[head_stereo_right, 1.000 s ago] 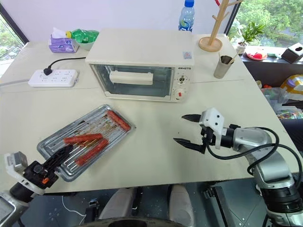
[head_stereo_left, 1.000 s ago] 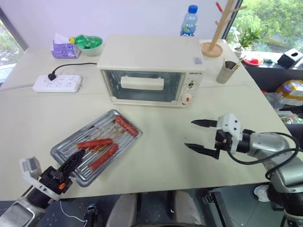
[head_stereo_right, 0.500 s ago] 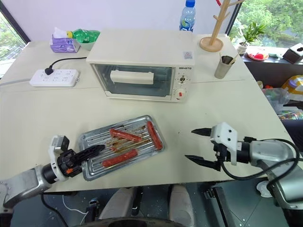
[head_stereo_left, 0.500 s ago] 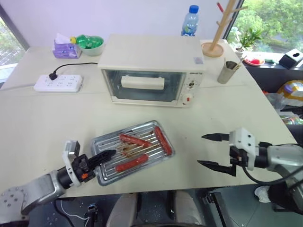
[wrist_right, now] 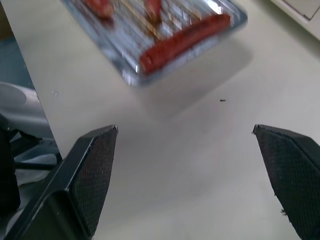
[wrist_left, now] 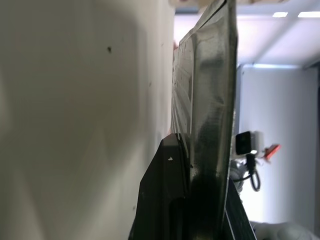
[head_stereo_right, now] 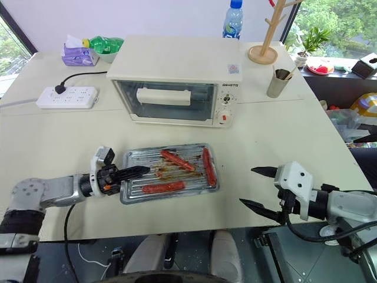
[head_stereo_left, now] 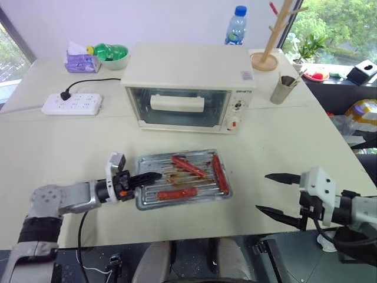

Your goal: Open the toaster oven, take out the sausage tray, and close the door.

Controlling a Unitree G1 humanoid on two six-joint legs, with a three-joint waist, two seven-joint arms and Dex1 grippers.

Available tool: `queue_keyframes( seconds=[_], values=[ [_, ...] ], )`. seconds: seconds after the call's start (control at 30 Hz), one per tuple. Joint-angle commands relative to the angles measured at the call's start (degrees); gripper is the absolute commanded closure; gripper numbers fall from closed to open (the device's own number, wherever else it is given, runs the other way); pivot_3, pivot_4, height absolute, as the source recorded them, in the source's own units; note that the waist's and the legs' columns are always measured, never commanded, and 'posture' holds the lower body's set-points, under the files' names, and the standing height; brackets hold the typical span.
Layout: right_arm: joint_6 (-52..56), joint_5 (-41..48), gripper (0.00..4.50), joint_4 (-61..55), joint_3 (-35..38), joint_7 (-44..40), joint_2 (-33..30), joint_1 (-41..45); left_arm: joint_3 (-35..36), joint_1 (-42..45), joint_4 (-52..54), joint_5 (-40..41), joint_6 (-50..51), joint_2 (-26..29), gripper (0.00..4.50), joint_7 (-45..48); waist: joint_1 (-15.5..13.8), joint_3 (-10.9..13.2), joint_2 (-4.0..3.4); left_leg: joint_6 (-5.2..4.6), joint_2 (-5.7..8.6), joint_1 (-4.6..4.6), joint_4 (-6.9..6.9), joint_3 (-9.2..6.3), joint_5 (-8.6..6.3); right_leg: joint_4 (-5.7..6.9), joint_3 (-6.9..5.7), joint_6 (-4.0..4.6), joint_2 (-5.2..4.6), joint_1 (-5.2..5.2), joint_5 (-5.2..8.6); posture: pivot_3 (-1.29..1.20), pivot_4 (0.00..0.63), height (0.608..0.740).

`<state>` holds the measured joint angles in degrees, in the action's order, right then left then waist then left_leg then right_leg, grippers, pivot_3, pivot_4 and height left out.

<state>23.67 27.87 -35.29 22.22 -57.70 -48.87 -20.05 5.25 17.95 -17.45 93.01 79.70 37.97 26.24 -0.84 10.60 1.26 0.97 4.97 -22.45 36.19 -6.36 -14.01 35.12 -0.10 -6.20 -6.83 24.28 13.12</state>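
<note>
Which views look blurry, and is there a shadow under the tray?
Right wrist view: the sausage tray is smeared by blur and casts a soft shadow on the table. Left wrist view: the tray rim is soft and close up. Eye views: sharp, evenly lit.

left pincer (head_stereo_left: 147,176) clamped, right pincer (head_stereo_left: 272,193) agape

arms: silver-grey metal, black cables | left pincer (head_stereo_left: 147,176): black fingers, white block, orange mark | right pincer (head_stereo_left: 275,194): black pointed fingers, white housing
</note>
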Motion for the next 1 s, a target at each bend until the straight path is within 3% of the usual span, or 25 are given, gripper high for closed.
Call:
queue_keyframes(
  seconds=[0.03, 0.3, 0.7, 0.8, 1.0],
  values=[
    [0.39, 0.83, 0.05, -2.84, 1.30, 1.56, 0.56, -0.54, -0.14, 2.54, -2.01, -6.64, -0.40, -0.82, 4.50, 5.17, -0.02, -0.02, -0.03, 0.01, 0.00, 0.00, 0.01, 0.00, 0.01, 0.00, 0.00, 0.00, -0.01, 0.00, 0.00, 0.00, 0.150, 0.739],
    [0.45, 0.40, 0.05, -3.71, 0.02, 3.61, 1.70, -1.20, 0.98, 5.96, -5.01, -18.62, -2.25, -3.25, 4.50, 12.76, -0.45, -0.16, -0.27, 0.03, 0.00, 0.08, 0.04, -0.04, 0.02, 0.01, -0.04, -0.01, -0.02, -0.17, -0.02, 0.00, 0.150, 0.739],
    [-0.24, -0.60, 0.05, -2.49, -2.45, 5.82, 2.55, 0.88, 3.01, 5.76, -4.84, -26.97, -0.92, -5.35, 4.50, 16.50, -1.33, -0.36, -0.59, 0.04, -0.01, 0.12, 0.04, -0.07, 0.02, 0.02, -0.04, -0.05, 0.01, -0.18, -0.04, 0.00, 0.150, 0.739],
    [-0.37, -0.74, 0.00, -2.19, -2.63, 5.91, 2.50, 1.24, 3.20, 5.89, -4.63, -28.68, -0.92, -5.48, 3.70, 17.33, -1.24, -0.38, -0.60, 0.03, -0.02, 0.12, 0.04, -0.07, 0.02, 0.03, -0.05, -0.06, 0.03, -0.17, -0.04, 0.00, 0.150, 0.739],
    [-0.83, -1.25, 0.00, -1.44, -3.52, 6.07, 2.53, 2.22, 5.05, 6.15, -5.48, -31.61, -0.38, -3.29, 0.74, 19.28, -1.18, -0.37, -0.58, 0.03, -0.03, 0.09, 0.00, -0.07, 0.03, 0.03, -0.04, -0.08, 0.04, -0.08, -0.05, 0.00, 0.150, 0.739]
  ],
)
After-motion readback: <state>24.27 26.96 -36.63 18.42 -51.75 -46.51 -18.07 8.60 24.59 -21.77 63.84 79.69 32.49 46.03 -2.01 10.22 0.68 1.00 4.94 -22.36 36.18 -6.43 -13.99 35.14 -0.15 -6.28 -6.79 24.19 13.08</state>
